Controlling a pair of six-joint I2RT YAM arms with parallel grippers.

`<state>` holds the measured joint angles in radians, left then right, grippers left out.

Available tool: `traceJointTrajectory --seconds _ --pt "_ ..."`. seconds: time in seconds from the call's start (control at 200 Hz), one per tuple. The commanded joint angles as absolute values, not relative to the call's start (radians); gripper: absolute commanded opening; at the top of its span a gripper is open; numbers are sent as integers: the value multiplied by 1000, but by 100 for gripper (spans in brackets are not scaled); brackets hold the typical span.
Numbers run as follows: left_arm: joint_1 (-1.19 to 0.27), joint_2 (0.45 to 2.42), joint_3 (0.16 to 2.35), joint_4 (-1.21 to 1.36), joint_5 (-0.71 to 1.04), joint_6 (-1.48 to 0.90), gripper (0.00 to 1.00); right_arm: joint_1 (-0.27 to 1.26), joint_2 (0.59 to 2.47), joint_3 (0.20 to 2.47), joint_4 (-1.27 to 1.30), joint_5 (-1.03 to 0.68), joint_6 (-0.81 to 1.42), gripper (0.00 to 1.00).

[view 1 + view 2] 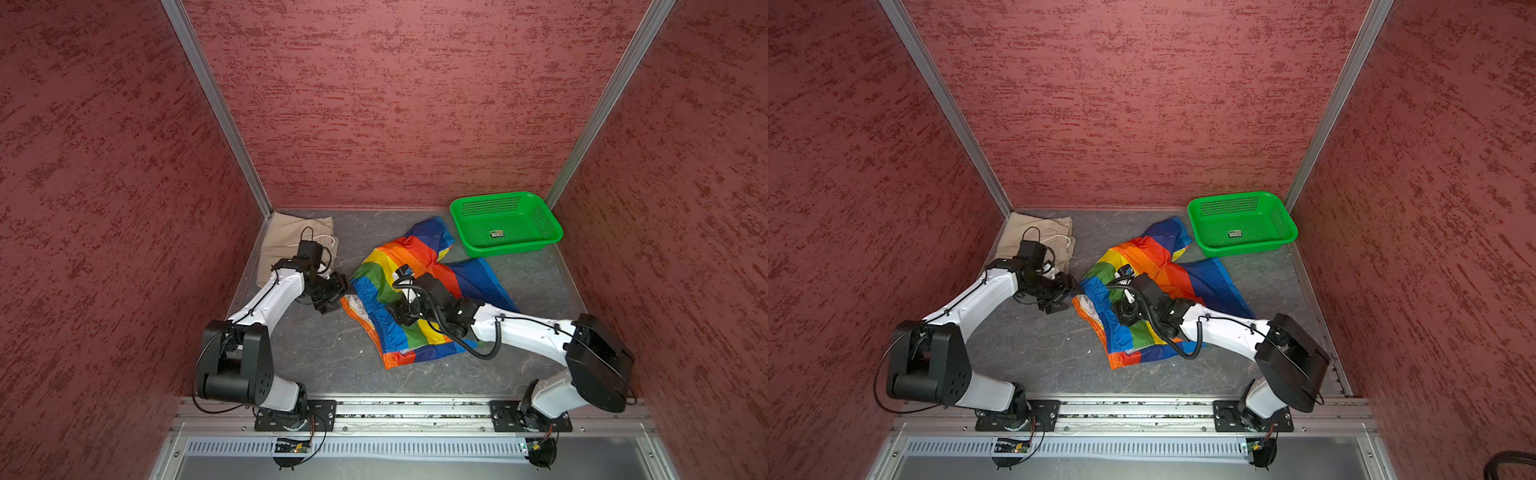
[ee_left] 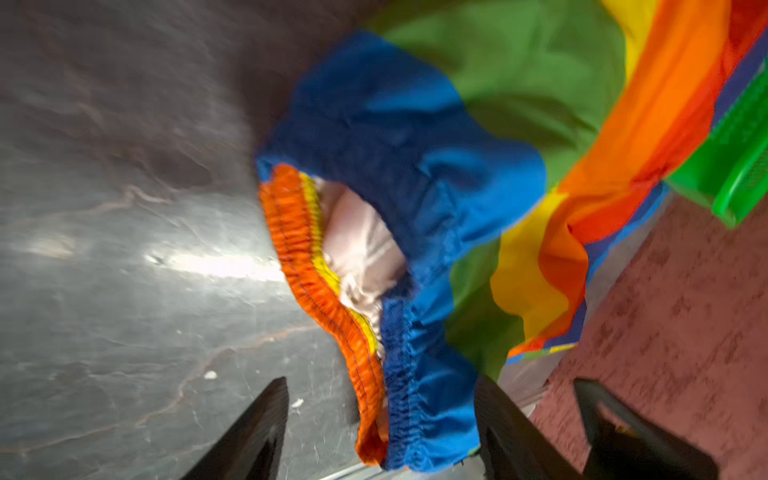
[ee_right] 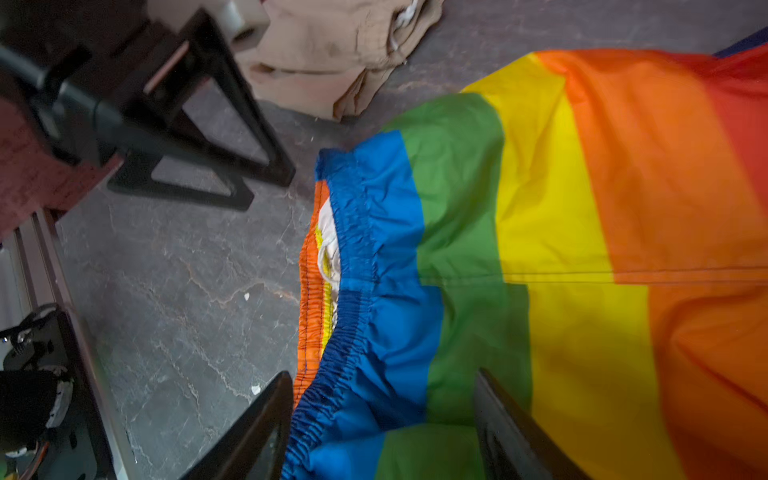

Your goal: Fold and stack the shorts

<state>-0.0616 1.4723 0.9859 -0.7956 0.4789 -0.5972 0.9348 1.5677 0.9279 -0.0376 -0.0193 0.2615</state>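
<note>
Hidden under the right arm's wrist in both top views: the middle of the rainbow-striped shorts (image 1: 415, 253), spread crumpled at the centre of the grey tabletop (image 1: 324, 357), with one leg reaching toward the green basket (image 1: 540, 220) in the far right corner. Also mostly covered from above: the right pincer (image 3: 382, 374), shown by its own wrist camera standing part open, low over the blue and green stripes beside the gathered waistband (image 3: 316, 266), with the cloth lying flat between the fingers and nothing clamped. At the waistband end of the same shorts, the left pincer (image 1: 330, 305), fingers likewise spread and holding nothing. Not touching the cloth: hovering above it. Blurred only in places, the left wrist view gives the orange band, a pale lining (image 2: 361, 237) inside it, the blue waistband, the green, yellow, orange and red stripes and a cut-off corner of the basket. Also cut off there, at the frame edge beside the fingers, a black shape, unidentifiable. Folded in the far left corner, well apart from the striped pair: the beige shorts (image 1: 286, 237), near edge masked by the left arm, with a loop of white drawstring (image 1: 328, 239) peeping out. Inside the basket, one small sticker (image 1: 496, 234), too small to read. No other writing legible anywhere.
</note>
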Motion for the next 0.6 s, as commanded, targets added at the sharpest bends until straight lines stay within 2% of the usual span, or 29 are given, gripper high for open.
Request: traceJointTrajectory --seconds 0.0,0.245,0.461,0.511,0.591 --pt "-19 1486 943 -579 456 -695 74 957 1618 941 -68 -71 238 71" --pt "-14 1554 873 -319 434 -821 75 966 1631 892 -112 -87 257 71" --pt "-14 1691 902 -217 439 -863 74 971 1644 877 -164 -127 262 69" --pt "-14 1710 904 -197 444 -874 70 974 1644 867 -168 -137 271 66" --pt "-16 1731 909 -173 443 -882 54 976 1641 855 -166 -154 288 59"
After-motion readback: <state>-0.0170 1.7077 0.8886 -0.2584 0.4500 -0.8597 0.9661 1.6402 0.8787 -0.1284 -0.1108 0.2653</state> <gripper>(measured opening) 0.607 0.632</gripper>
